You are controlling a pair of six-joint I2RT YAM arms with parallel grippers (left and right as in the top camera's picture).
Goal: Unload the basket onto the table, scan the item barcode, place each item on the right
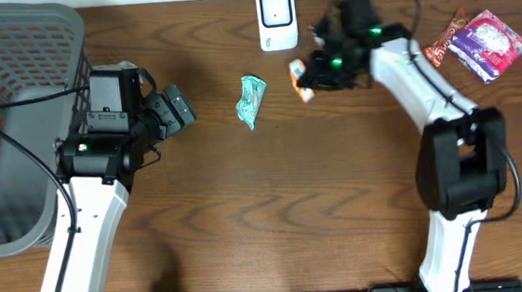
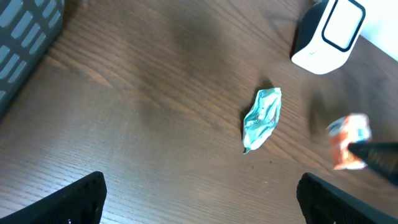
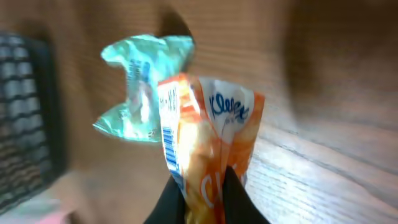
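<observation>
My right gripper (image 1: 314, 75) (image 3: 205, 182) is shut on an orange Kleenex tissue pack (image 1: 299, 74) (image 3: 208, 121), lifted just right of and below the white scanner (image 1: 276, 19) (image 2: 326, 34). A blue barcode (image 3: 168, 138) runs along the pack's left edge in the right wrist view. In the left wrist view the pack (image 2: 349, 140) shows blurred at the far right. A crumpled teal packet (image 1: 252, 100) (image 2: 262, 118) (image 3: 140, 87) lies on the table between the arms. My left gripper (image 1: 176, 108) (image 2: 199, 199) hangs open over bare wood, left of the teal packet.
A grey mesh basket (image 1: 11, 54) (image 2: 25, 31) fills the far left of the table. A pink-and-purple packet (image 1: 488, 44) and a red-orange packet (image 1: 444, 43) lie at the back right.
</observation>
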